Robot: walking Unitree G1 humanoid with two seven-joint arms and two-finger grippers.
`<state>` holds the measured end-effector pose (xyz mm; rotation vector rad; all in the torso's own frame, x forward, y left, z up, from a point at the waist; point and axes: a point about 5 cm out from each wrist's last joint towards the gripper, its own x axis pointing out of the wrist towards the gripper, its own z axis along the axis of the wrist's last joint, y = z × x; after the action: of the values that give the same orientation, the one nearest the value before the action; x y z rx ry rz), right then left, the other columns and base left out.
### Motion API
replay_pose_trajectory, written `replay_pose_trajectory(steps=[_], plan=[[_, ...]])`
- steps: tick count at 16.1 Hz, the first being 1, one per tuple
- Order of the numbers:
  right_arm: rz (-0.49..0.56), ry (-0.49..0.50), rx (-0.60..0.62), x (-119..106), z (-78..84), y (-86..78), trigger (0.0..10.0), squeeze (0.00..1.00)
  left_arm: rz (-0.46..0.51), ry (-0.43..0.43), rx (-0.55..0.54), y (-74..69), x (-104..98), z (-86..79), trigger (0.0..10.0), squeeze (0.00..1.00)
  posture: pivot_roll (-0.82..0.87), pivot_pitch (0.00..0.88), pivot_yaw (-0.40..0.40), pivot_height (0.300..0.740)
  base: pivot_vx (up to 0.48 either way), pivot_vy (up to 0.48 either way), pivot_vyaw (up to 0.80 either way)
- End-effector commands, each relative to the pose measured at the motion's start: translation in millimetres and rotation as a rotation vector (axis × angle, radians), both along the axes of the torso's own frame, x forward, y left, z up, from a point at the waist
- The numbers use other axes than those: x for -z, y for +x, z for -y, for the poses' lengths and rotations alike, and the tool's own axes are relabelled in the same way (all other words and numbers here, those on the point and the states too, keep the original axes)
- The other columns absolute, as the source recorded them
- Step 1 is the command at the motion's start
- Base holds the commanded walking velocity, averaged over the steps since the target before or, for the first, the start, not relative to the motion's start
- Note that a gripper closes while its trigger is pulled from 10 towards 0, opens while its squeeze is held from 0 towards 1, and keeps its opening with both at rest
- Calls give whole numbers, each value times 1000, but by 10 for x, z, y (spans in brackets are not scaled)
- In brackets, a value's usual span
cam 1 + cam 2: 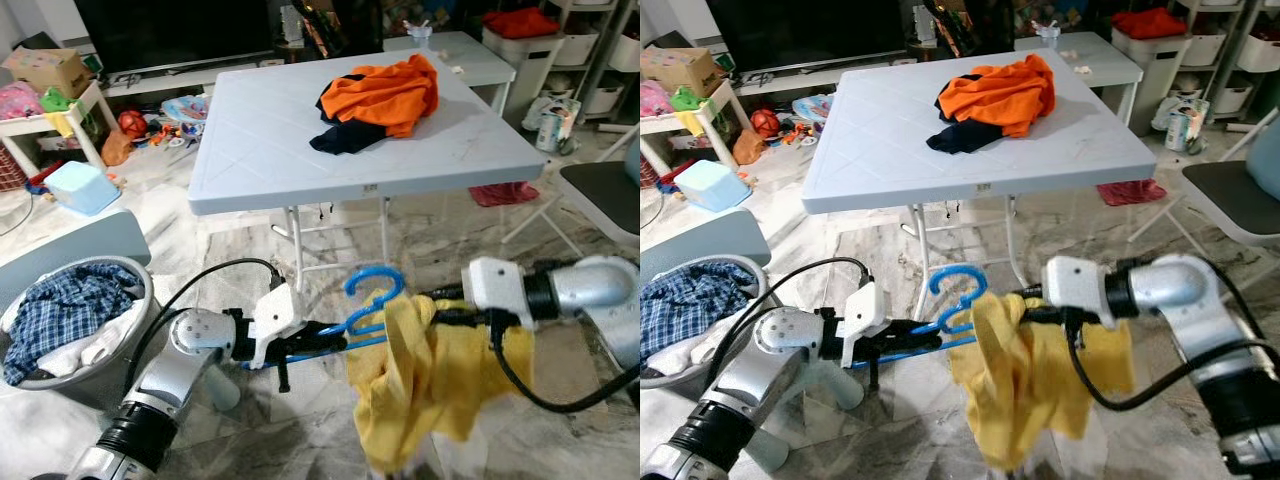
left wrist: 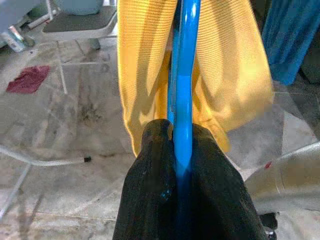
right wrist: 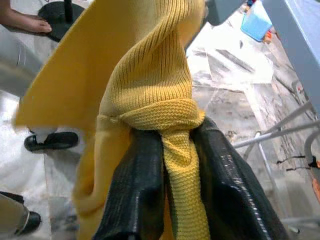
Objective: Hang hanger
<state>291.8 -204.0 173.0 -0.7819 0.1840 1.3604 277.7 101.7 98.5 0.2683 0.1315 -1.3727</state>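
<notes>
Grey plastic forms the folding table (image 1: 300, 150) seen at the far side of a marble floor (image 1: 240, 250), with an orange garment (image 1: 385, 92) heaped over a dark one on its top. At the near left, a laundry basket (image 1: 140, 330) is filled with checked cloth. A yellow knit garment (image 1: 420, 385) is draped in the near centre over a blue hanger (image 1: 365, 300). The hanger's bar is pinched by the left gripper (image 2: 182, 150), its black fingers pressed against it from the left. A bunched fold of the yellow garment is clamped by the right gripper (image 3: 177, 155) from the right.
</notes>
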Motion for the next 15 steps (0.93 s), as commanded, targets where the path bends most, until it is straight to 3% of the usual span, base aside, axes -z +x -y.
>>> replay_pose_trajectory(steps=[1,3,6,9,11,15], plan=[[36,18,-84,-70,-146,7,10000,1000,6,-29,-32,23,-27,16,0,0,-179,0,71,740,0,0,0],[-9,-106,-126,4,-79,24,10000,1000,23,-33,-88,36,14,-17,0,0,-173,0,73,740,0,0,0],[121,-205,-47,-127,9,274,10000,1000,28,-46,-149,51,55,-30,0,0,-169,0,66,740,0,0,0],[190,-248,-17,-172,66,367,10000,1000,30,-59,-173,43,87,0,0,0,-171,0,63,740,0,0,0],[290,-230,41,-246,78,456,10000,1000,15,-66,-206,55,110,-10,0,0,-172,0,63,740,0,0,0],[393,-226,148,-282,178,545,10000,1000,-25,-129,-363,181,102,-62,0,0,-173,0,69,740,0,0,0]])
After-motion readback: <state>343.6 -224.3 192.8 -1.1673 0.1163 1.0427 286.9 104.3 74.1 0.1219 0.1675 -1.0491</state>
